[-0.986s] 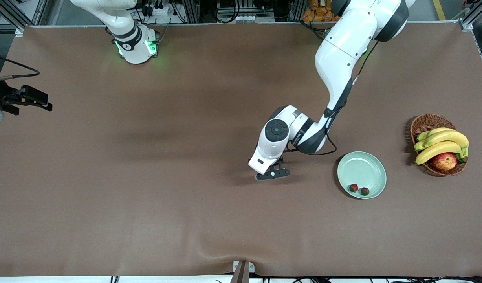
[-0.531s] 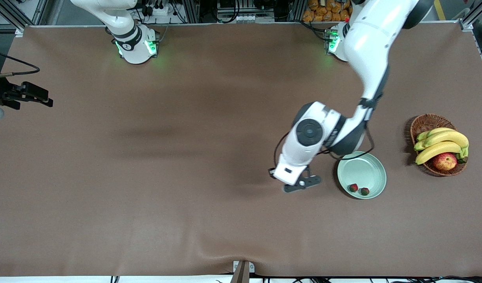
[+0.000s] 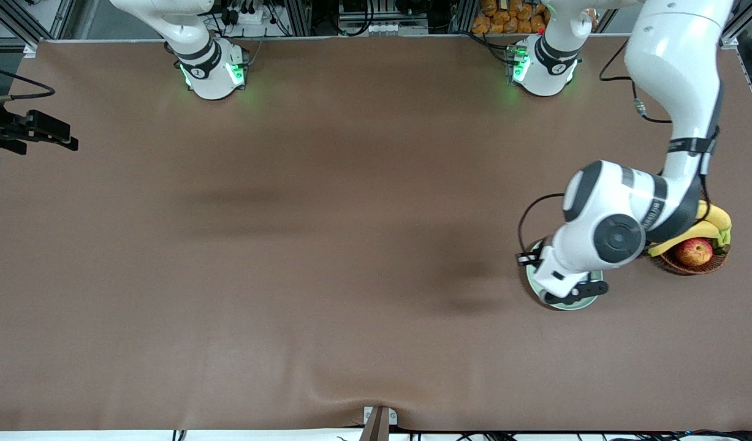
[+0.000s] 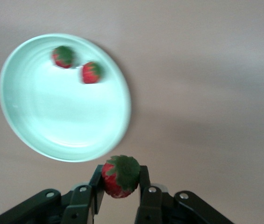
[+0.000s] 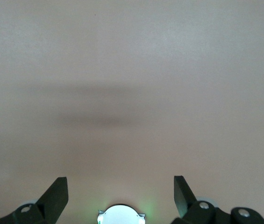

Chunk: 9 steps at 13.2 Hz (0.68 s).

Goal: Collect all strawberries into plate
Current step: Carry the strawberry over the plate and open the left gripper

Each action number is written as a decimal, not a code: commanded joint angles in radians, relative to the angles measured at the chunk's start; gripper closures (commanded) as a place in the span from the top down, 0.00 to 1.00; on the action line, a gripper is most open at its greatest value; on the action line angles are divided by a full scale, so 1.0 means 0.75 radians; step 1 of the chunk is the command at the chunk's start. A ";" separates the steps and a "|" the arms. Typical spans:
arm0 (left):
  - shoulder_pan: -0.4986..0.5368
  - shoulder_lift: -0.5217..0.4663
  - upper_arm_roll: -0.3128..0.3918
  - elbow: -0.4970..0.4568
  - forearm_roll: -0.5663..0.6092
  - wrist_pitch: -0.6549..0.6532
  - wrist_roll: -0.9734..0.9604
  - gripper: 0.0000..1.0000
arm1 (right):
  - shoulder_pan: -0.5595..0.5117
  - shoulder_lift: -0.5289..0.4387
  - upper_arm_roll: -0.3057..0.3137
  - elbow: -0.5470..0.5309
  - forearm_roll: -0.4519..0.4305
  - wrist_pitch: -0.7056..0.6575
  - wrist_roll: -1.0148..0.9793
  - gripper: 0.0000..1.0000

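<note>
Nearest the front edge of the table, toward the left arm's end, sits the pale green plate, two strawberries lying together just inside its rim. Above it hangs the left gripper, its fingers clamped on a third strawberry whose green cap shows uppermost; in the left wrist view that berry sits just past the plate's rim. From the front, the left arm's white wrist covers most of the plate, the forearm bending down sharply from an elbow raised over the wicker basket. The basket stands beside the plate, closer to the table's end, holding bananas and an apple. Farther back, the arm climbs to its base at the rear edge. At the opposite end, the right gripper waits over bare brown cloth, jaws spread wide and holding nothing.
</note>
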 commanded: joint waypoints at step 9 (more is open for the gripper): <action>0.174 0.042 -0.008 -0.231 0.166 0.255 0.044 0.43 | -0.017 -0.038 0.032 0.017 -0.019 -0.019 0.068 1.00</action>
